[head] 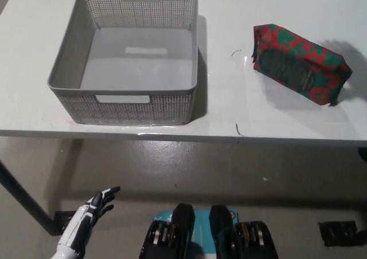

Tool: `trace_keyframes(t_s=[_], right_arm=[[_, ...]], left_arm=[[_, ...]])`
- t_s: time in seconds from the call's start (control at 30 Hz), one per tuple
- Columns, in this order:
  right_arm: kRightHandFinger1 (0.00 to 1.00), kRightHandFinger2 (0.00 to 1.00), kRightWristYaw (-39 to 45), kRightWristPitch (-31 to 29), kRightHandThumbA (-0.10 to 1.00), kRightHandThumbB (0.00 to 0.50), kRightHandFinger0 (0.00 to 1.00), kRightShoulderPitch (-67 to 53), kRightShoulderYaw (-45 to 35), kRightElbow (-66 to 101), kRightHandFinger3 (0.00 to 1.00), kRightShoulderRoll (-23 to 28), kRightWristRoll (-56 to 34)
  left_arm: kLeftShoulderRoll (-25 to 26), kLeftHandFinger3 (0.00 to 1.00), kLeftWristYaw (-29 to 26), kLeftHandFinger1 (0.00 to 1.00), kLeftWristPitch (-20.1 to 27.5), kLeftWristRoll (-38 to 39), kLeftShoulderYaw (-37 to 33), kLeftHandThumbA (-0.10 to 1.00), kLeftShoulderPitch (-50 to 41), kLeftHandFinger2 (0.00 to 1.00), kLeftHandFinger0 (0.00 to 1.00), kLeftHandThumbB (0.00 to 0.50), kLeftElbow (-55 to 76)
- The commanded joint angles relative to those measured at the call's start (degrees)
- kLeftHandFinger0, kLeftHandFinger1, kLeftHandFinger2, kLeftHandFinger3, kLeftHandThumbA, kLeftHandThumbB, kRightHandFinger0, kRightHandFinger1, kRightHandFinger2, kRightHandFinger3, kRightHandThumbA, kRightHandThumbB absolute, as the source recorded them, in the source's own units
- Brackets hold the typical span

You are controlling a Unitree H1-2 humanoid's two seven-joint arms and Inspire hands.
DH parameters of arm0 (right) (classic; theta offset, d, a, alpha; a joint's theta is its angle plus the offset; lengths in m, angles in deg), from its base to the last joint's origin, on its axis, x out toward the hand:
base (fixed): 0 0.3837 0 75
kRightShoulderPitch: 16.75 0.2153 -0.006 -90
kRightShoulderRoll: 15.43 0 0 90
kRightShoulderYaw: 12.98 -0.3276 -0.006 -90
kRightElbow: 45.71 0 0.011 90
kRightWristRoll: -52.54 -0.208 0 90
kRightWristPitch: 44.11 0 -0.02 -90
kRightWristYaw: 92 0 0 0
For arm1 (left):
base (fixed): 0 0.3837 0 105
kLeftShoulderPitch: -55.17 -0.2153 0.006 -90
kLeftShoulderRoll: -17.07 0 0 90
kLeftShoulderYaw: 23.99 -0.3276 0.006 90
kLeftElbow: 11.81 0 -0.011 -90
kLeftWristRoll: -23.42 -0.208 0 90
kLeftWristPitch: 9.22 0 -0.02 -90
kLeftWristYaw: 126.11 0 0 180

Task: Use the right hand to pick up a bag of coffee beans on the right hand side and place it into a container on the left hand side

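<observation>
Coffee bag (300,64) lying on desk (229,116), upper right of frame, untouched. Container (129,93) upper left, empty. Left hand (92,210) lower left, fingers spread, idle. Right hand unseen. Pick and place both remain.

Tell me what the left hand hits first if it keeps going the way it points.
Probably nothing soon: the left hand sits below the table, pointing up-right over bare floor. Depth is unclear.

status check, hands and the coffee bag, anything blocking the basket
Left hand low below table edge, open, idle; right hand not in view. Coffee bag lying on table, right side, untouched. Grey basket left, empty; nothing between them.
</observation>
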State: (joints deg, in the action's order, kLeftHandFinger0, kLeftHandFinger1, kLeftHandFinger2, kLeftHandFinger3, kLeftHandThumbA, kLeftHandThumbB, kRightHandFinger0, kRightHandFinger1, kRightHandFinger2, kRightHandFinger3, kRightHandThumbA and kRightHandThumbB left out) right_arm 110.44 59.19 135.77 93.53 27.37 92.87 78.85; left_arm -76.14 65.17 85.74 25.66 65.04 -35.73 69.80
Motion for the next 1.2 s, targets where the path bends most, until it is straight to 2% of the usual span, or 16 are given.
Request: trace_keyframes(t_s=[0.0, 0.03, 0.1, 0.23, 0.33, 0.43, 0.63, 0.73, 0.83, 1.17], right_arm=[[1.00, 1.00, 12.73, 6.04, 0.95, 0.500, 1.00, 25.63, 9.90, -24.41, 1.00, -3.05, 8.67], [1.00, 1.00, 12.36, 6.52, 0.96, 0.500, 1.00, 27.70, 10.50, -29.90, 1.00, -5.10, 8.33], [1.00, 1.00, 11.65, 6.29, 0.90, 0.500, 1.00, 30.35, 11.71, -36.66, 1.00, -7.35, 8.17], [1.00, 1.00, 10.08, 5.74, 0.88, 0.500, 1.00, 33.20, 14.46, -45.87, 1.00, -10.56, 8.78], [1.00, 1.00, 9.33, 4.98, 0.82, 0.500, 1.00, 34.89, 16.20, -52.85, 1.00, -13.11, 8.11], [1.00, 1.00, 9.34, 4.44, 0.83, 0.500, 1.00, 35.25, 17.08, -56.76, 1.00, -14.59, 7.15], [1.00, 1.00, 8.91, 1.79, 0.87, 0.500, 1.00, 34.58, 19.61, -61.31, 1.00, -15.90, 7.28], [1.00, 1.00, 8.60, 1.11, 0.93, 0.500, 1.00, 34.21, 20.95, -62.47, 1.00, -16.15, 7.80], [1.00, 1.00, 9.07, 1.35, 0.96, 0.500, 1.00, 33.94, 21.28, -63.03, 1.00, -15.95, 7.68], [1.00, 1.00, 10.14, -3.18, 1.00, 0.500, 1.00, 31.23, 21.81, -62.97, 1.00, -14.77, 7.79]], left_arm=[[0.50, 1.00, 0.81, 1.00, 3.32, -0.20, -0.54, 1.00, -0.67, 1.00, 1.00, 0.291, 1.82], [0.54, 1.00, 0.79, 1.00, 3.50, -0.35, -0.59, 1.00, -0.67, 1.00, 1.00, 0.290, 1.72], [0.19, 1.00, 0.41, 1.00, 3.08, -0.72, -0.73, 1.00, -0.73, 1.00, 1.00, 0.286, 2.08], [0.21, 1.00, 0.64, 1.00, 2.99, -0.49, -0.72, 1.00, -0.74, 1.00, 1.00, 0.282, 2.27], [0.12, 1.00, 0.57, 1.00, 2.49, -0.70, -0.87, 1.00, -0.80, 1.00, 1.00, 0.285, 2.62], [0.31, 1.00, 0.67, 1.00, 2.34, -0.74, -0.87, 1.00, -0.68, 1.00, 1.00, 0.287, 2.68], [0.16, 1.00, 1.00, 1.00, 2.58, -0.07, -0.78, 1.00, -0.41, 1.00, 1.00, 0.283, 2.44], [0.14, 1.00, 0.72, 1.00, 2.91, -0.45, -0.76, 1.00, -0.60, 1.00, 1.00, 0.264, 2.42], [0.14, 1.00, 0.65, 1.00, 3.08, -0.58, -0.73, 1.00, -0.57, 1.00, 1.00, 0.283, 2.37], [0.17, 1.00, 0.65, 1.00, 2.82, -0.55, -0.71, 1.00, -0.86, 1.00, 1.00, 0.288, 2.63]])
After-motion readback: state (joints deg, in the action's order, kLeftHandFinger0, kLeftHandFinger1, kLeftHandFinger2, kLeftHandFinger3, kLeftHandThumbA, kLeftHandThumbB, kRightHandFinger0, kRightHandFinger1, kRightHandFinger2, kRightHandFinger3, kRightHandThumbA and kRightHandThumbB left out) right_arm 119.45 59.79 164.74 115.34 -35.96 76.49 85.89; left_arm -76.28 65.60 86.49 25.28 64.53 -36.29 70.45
